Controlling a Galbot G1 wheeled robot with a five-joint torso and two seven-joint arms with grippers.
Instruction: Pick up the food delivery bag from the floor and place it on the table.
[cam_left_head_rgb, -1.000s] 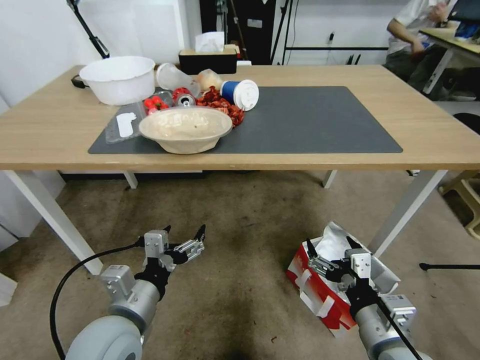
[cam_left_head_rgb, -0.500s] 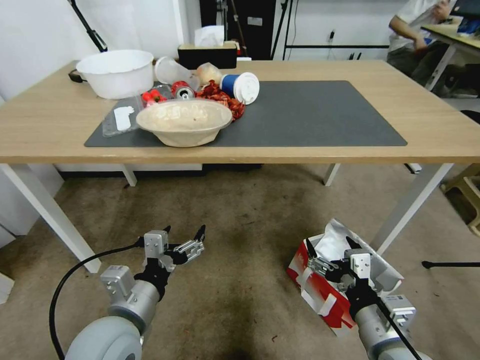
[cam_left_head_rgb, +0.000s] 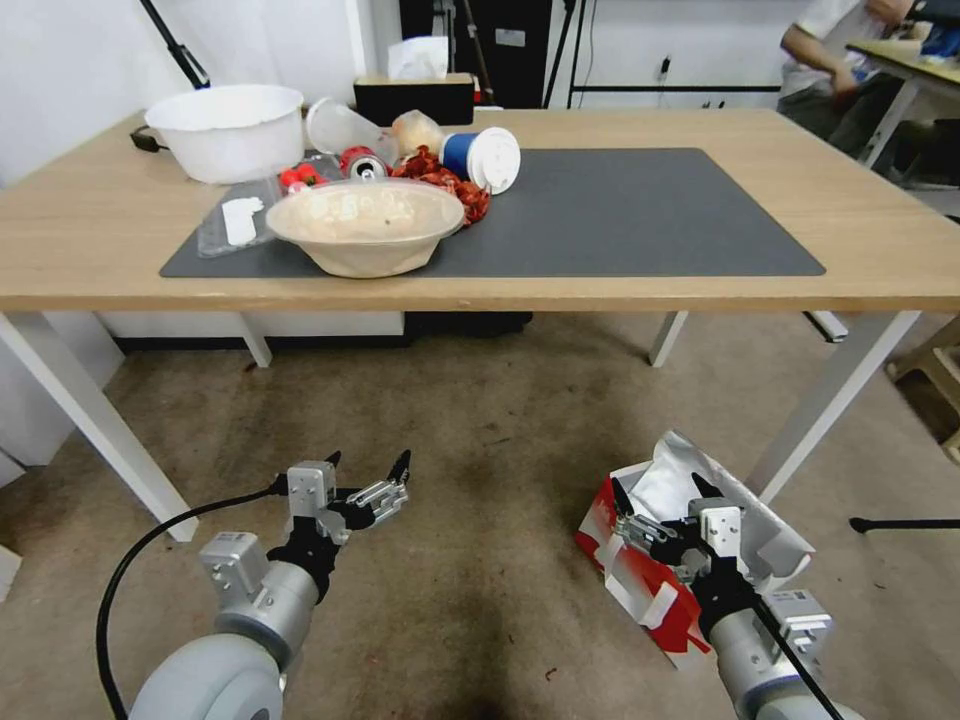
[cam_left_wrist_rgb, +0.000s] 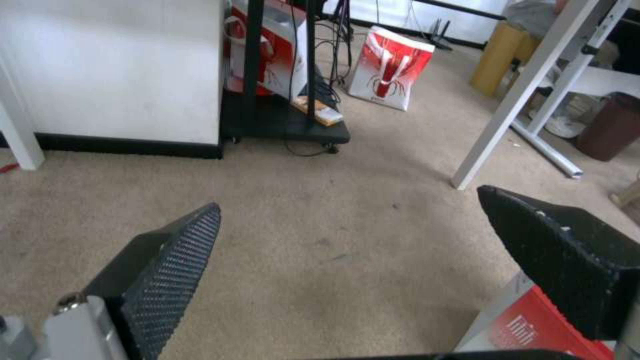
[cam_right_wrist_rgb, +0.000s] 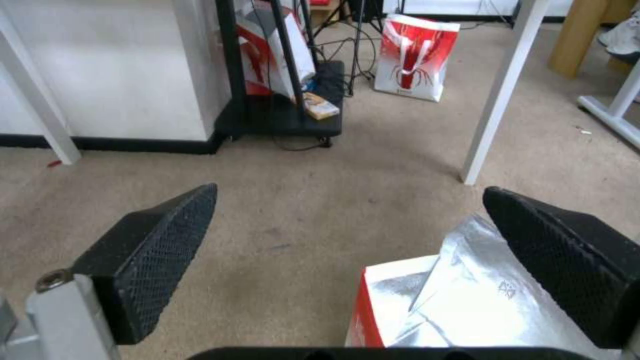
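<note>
Red-and-white food delivery bag (cam_left_head_rgb: 655, 585) sits on the carpeted floor (cam_left_head_rgb: 480, 440) by the table's near right leg, foil lining gaping, under the right gripper (cam_left_head_rgb: 660, 495), whose fingers are spread and hold nothing.

Light-wood table (cam_left_head_rgb: 880, 250) stands beyond it; the left half of its grey mat (cam_left_head_rgb: 640, 215) is crowded with a beige paper bowl (cam_left_head_rgb: 365, 225), white tub (cam_left_head_rgb: 225, 130), tipped blue cup (cam_left_head_rgb: 482, 160) and red can (cam_left_head_rgb: 362, 163), while the left gripper (cam_left_head_rgb: 368, 472) hangs over bare carpet, fingers likewise parted.
</note>
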